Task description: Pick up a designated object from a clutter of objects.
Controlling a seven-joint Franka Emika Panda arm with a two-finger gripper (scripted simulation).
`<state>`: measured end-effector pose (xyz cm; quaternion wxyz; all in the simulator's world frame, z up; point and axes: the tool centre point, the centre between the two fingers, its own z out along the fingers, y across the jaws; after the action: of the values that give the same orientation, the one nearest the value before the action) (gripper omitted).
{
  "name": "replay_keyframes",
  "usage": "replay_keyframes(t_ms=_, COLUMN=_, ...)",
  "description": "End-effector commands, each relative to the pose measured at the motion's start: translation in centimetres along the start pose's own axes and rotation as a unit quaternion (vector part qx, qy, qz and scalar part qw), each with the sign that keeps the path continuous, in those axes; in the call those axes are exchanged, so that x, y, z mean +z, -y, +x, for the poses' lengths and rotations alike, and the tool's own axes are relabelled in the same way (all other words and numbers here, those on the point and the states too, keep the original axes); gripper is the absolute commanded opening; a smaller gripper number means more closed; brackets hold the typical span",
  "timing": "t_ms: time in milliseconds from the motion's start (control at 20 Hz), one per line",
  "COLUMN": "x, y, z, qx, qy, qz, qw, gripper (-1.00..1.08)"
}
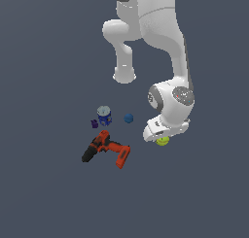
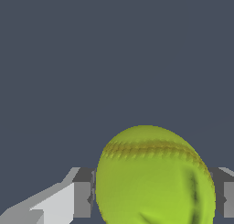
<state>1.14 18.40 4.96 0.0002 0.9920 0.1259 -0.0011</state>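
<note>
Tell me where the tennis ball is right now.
The tennis ball sits under the gripper toward the exterior view's right, between its fingers, apart from the blue ball.

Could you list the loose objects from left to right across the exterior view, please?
Power drill → purple piece → blue can → blue ball → tennis ball, which sits under the tool. The drill's long body spans beneath the purple piece and can.

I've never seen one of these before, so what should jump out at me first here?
Probably the big white arm bending down from the top, its hand right over a yellow-green ball. In the wrist view the ball sits between the fingers. Toward the exterior view's left lies a red-and-black drill.
</note>
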Motion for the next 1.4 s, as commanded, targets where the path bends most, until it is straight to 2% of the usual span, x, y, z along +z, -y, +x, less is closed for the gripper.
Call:
replay_keyframes(t_ms=0, x=-0.9, y=-0.4, z=0.0, qx=0.000, qy=-0.001, qz=0.000, qw=1.0000, gripper=-1.00)
replay_keyframes(t_ms=500, x=-8.0, y=-3.8, z=-0.6, qx=0.000, qy=-0.001, qz=0.000, qw=1.0000, gripper=-1.00)
replay_keyframes(t_ms=1350, x=-26.8, y=-12.7, z=-1.9, qx=0.000, qy=-0.001, qz=0.001, qw=1.0000, gripper=-1.00)
